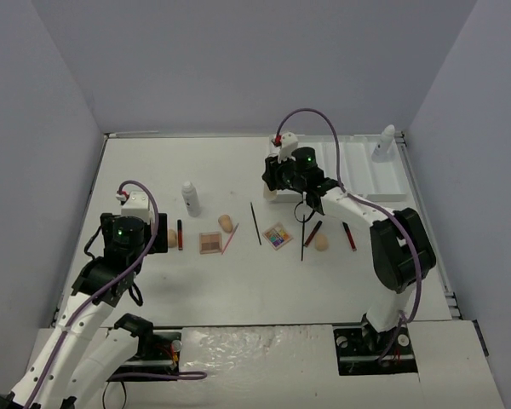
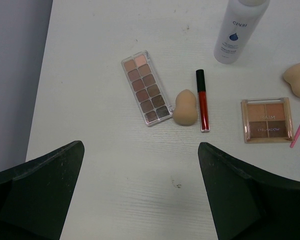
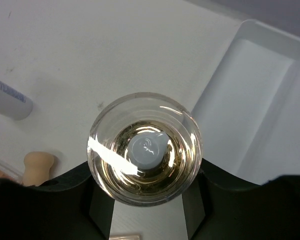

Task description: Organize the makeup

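White table (image 1: pixel 204 281) showed the amber bottle (image 3: pixel 145 145) upright just beside the tray (image 3: pixel 250 100), right gripper (image 3: pixel 145 172) jaws closed on its sides, so best was a straight lift, bottle level, into the nearest compartment; left gripper (image 2: pixel 140 165) gaped wide, empty

This is a robotics lab test cell. A bare white tabletop (image 1: pixel 238 281) is boxed in on three sides by plain grey-lilac wall panels (image 1: pixel 238 60). A white-and-black left robot arm (image 1: pixel 119 247) and a matching right robot arm (image 1: pixel 396 247), trailing purple cables (image 1: pixel 311 112), are bolted at its near edge. Small makeup items (image 1: pixel 278 236) lie spread out singly.
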